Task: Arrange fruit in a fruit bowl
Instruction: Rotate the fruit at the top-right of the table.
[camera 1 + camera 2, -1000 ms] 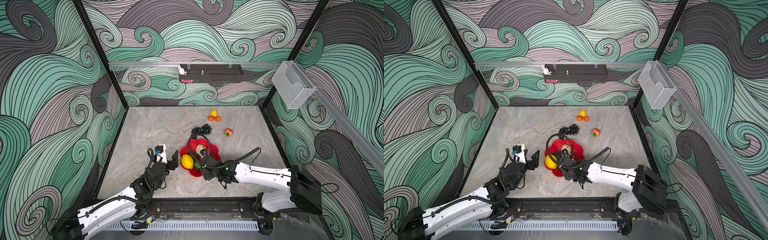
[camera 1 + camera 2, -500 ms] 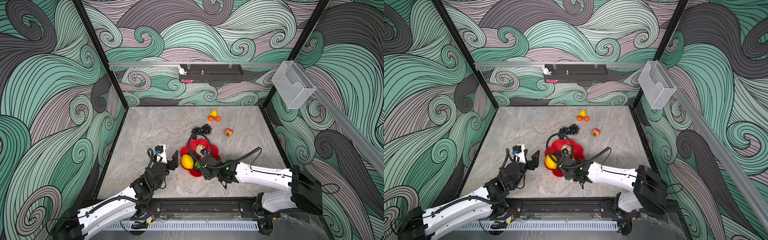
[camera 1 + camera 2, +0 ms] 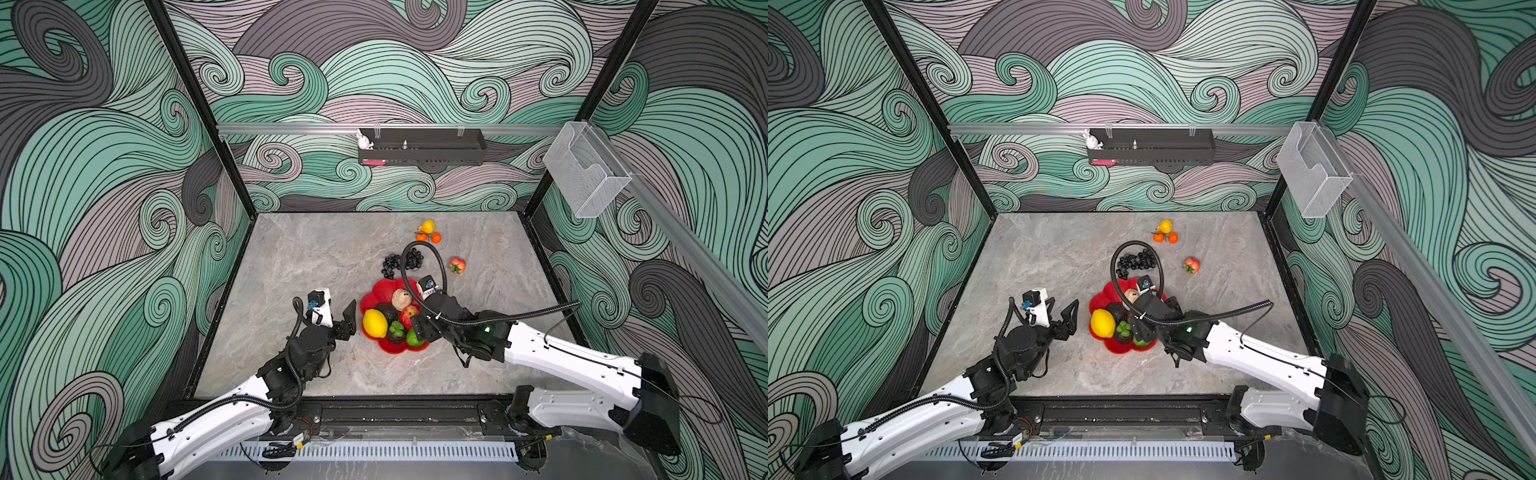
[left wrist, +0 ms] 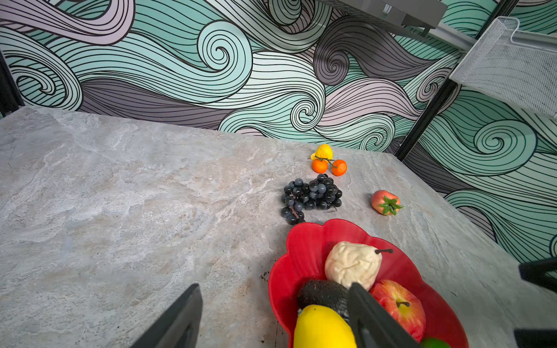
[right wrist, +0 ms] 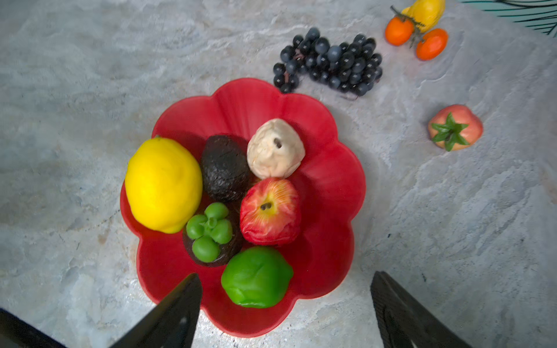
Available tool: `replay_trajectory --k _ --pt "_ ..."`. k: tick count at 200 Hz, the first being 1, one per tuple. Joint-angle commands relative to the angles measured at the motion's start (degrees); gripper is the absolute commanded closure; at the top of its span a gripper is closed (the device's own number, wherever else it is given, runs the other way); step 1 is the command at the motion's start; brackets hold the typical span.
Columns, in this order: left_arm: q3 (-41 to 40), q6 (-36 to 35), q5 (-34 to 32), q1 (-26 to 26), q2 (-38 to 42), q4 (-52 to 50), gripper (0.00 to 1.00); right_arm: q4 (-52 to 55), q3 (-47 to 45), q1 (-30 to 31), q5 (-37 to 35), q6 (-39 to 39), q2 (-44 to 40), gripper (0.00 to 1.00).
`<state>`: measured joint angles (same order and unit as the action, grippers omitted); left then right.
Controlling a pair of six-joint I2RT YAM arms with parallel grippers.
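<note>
- Right claw (image 5: 286, 274) spread wide and empty over the near rim of the fruit bowl (image 5: 331, 180); the lime (image 5: 256, 277) lies just ahead, between its fingers
- Further ahead in the bowl: mangosteen (image 5: 211, 232), apple (image 5: 269, 211), avocado (image 5: 224, 168), big lemon (image 5: 162, 183), pear (image 5: 275, 147)
- Left claw (image 4: 273, 284) wide, holding nothing, the bowl just beside one finger
- Beyond both claws on the table (image 5: 90, 75): grape bunch (image 5: 331, 63) just beside the bowl's far rim, then a loose red fruit (image 5: 455, 126), tangerines (image 5: 399, 30) and small lemon (image 5: 426, 10) farthest
</note>
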<state>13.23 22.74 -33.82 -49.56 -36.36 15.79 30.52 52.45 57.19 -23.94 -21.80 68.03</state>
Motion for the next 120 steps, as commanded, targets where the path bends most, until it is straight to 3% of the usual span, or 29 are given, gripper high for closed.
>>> replay_trajectory --k 1,38,96,120 --pt "0.1 0.0 0.5 0.3 1.3 -1.9 0.22 1.5 2.4 -3.9 -1.5 3.2 -0.7 0.10" --pt "0.1 0.1 0.2 0.4 2.7 -3.4 0.20 1.5 6.0 -12.9 -0.2 4.1 1.5 0.09" --pt "0.1 0.4 0.1 0.6 3.2 -4.2 0.17 -0.1 10.3 -27.8 1.8 -1.5 9.4 0.09" --pt "-0.2 0.7 -0.1 0.8 3.6 -4.4 0.16 -2.8 10.8 -34.7 6.0 -4.5 13.9 0.09"
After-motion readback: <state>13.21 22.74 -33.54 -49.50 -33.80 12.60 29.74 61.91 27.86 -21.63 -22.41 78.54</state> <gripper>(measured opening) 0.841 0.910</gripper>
